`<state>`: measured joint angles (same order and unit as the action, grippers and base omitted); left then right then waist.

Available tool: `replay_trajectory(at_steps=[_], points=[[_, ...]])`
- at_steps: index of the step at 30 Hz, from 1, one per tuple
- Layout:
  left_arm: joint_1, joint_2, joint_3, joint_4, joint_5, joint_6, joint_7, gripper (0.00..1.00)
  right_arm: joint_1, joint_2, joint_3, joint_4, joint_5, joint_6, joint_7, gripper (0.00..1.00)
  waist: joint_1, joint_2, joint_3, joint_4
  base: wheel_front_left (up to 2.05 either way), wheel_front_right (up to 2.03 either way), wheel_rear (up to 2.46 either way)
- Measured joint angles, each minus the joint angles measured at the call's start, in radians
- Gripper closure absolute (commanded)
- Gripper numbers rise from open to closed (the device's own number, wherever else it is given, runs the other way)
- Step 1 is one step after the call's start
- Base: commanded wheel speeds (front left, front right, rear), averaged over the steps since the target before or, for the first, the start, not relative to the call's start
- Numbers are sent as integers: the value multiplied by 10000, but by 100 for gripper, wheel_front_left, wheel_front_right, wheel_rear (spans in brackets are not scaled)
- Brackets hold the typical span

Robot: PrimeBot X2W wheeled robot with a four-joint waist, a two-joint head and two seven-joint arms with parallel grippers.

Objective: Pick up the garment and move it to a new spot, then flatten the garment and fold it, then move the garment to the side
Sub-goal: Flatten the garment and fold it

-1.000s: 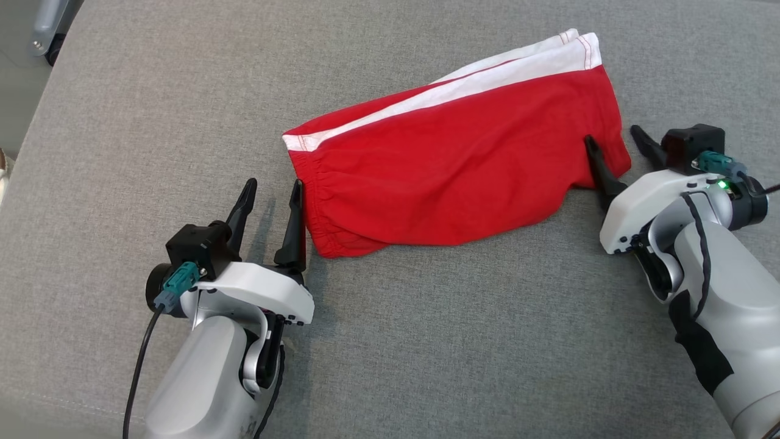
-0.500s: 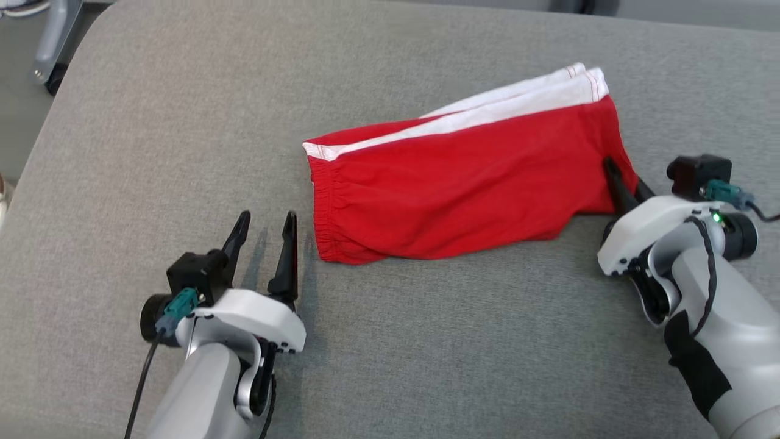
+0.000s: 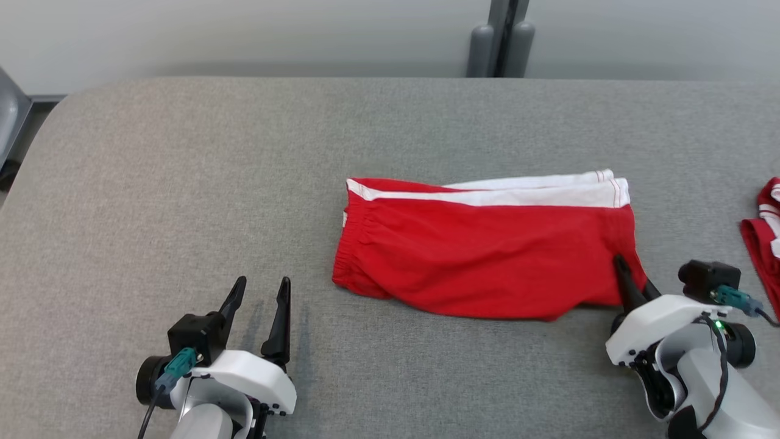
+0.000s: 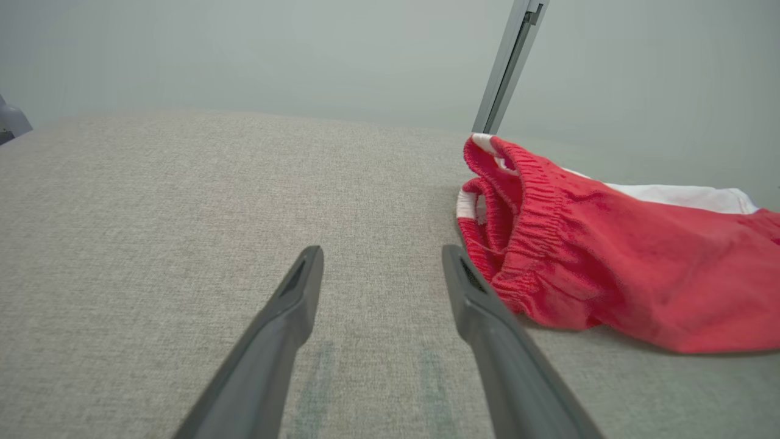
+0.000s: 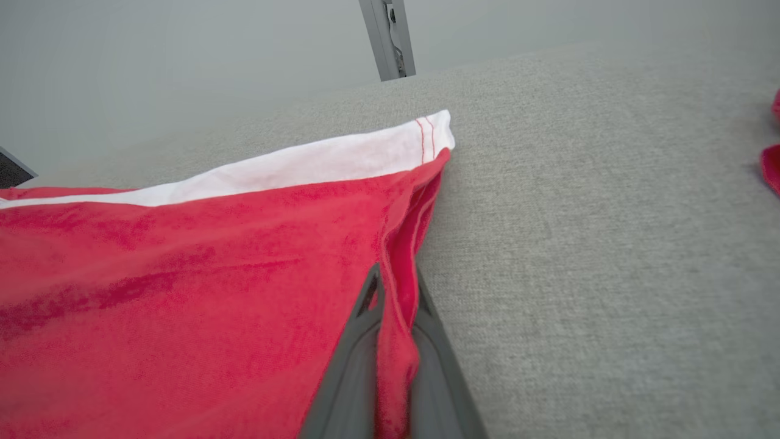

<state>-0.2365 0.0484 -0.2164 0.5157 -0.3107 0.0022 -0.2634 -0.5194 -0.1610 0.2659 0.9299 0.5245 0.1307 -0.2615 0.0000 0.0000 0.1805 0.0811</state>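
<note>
The garment (image 3: 487,250) is a pair of red shorts with a white side stripe, lying folded flat on the grey cushioned surface (image 3: 183,171). My right gripper (image 3: 631,283) is shut on the garment's near right hem corner; in the right wrist view the red hem (image 5: 396,292) is pinched between the two fingers. My left gripper (image 3: 262,292) stands open on the surface, to the left of the elastic waistband (image 4: 524,219) and apart from it, with nothing between its fingers (image 4: 304,274).
Another red-and-white cloth (image 3: 762,231) lies at the right edge of the surface. A grey post (image 3: 499,36) stands against the pale wall behind the surface's back edge. Bare grey fabric stretches to the left of the garment.
My right gripper has shut on the garment's hem corner. The head camera has tilted up, so the back edge and wall now show. The gap between my left gripper and the waistband has widened.
</note>
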Motion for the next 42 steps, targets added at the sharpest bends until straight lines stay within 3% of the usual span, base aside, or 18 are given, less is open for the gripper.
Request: replay_trajectory(at_steps=[5, 10, 15, 20, 21, 22, 23, 27, 32, 36, 42], points=[[276, -2, 88, -127, -2, 4, 0, 0, 505, 63, -587, -656, -196, 0, 0, 100, 0, 0, -314, -191, 0, 0, 0], [333, 0, 123, -107, 4, 0, 0, 0, 429, 153, -500, -1394, -871, 0, -2, 100, 0, 0, -324, -78, 0, 0, 0], [360, 0, 13, -2, -174, 4, 0, 0, -228, 552, 548, -2054, -1444, 0, -2, 100, 0, 0, -341, 250, 0, 0, 0], [479, 4, -188, 90, -190, 52, 0, 0, -659, 1045, 2132, -1918, -1413, 0, -2, 100, 0, 0, -456, 723, 0, 0, 0], [487, -2, -184, 88, -169, 65, 0, 0, -722, 1080, 2439, -1732, -1358, 0, -2, 95, 0, 0, -491, 817, 0, 0, 0], [500, -2, -157, 88, -169, 77, 0, 0, -740, 1087, 2744, -1684, -1256, 0, -2, 25, 0, 0, -525, 900, 0, 0, 0], [518, 10, -151, 88, -157, 77, 0, 0, -746, 1095, 3066, -1755, -986, 0, -2, 0, 0, 0, -562, 973, 0, 0, 0], [625, 4, -77, 111, -136, 86, 0, 0, -718, 1158, 4497, -2587, 378, 2, -4, 0, 0, 0, -716, 1094, 0, 0, 0], [656, 2, 132, 77, -65, 109, 0, 0, -597, 1141, 4867, -2738, 821, 0, -2, 0, 1, 0, -768, 802, 0, 0, 0], [657, 2, 341, -8, 88, 119, 0, 0, -380, 1152, 3954, -2523, 238, 0, -2, 0, 0, 0, -815, 454, 0, 0, 0], [723, 2, 644, -176, 428, 121, 0, 0, 597, 1095, 1350, -2650, -1770, 0, -4, 0, 0, 0, -925, -101, 0, 0, 0]])
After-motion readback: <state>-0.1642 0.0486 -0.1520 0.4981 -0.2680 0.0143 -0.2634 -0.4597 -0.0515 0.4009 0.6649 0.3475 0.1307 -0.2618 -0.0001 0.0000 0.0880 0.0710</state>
